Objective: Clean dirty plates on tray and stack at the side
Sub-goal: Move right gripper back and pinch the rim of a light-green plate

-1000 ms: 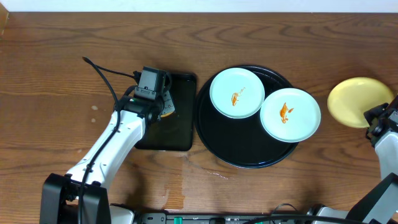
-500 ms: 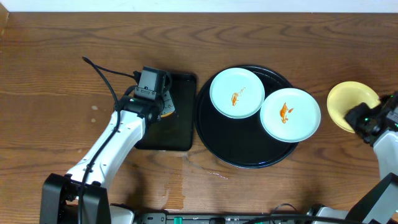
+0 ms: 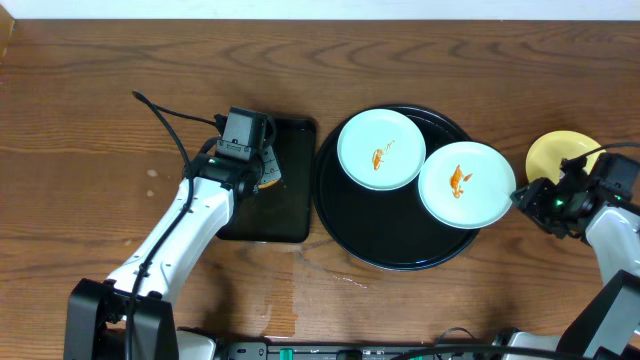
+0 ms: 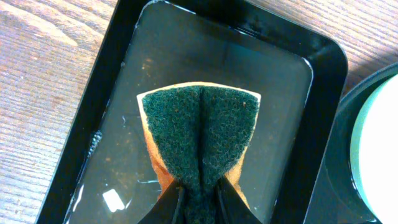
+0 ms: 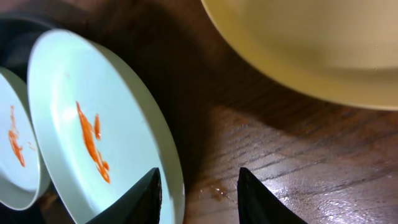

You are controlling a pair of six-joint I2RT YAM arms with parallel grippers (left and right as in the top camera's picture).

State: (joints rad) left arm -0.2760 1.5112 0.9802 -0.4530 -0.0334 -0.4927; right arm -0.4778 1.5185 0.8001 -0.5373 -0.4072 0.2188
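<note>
the left gripper (image 4: 200, 200) is clamped on the sponge (image 4: 199, 127), folding it down the middle with the green scrub face out. it holds it over the wet dish (image 4: 328, 81), likely so drips fall there and not on the table (image 3: 80, 100). the right gripper (image 5: 198, 193) has its jaws partly apart with nothing between them. it sits low over bare wood between the yellow plate (image 5: 323, 50), which lies off the tray at the right, and the rim of the nearer blue plate (image 5: 93, 124). that looks like a line-up to take this smeared plate by its edge. it lies on the tray (image 3: 390, 240) just beside the second blue plate (image 3: 381, 148), which is also sauced.
</note>
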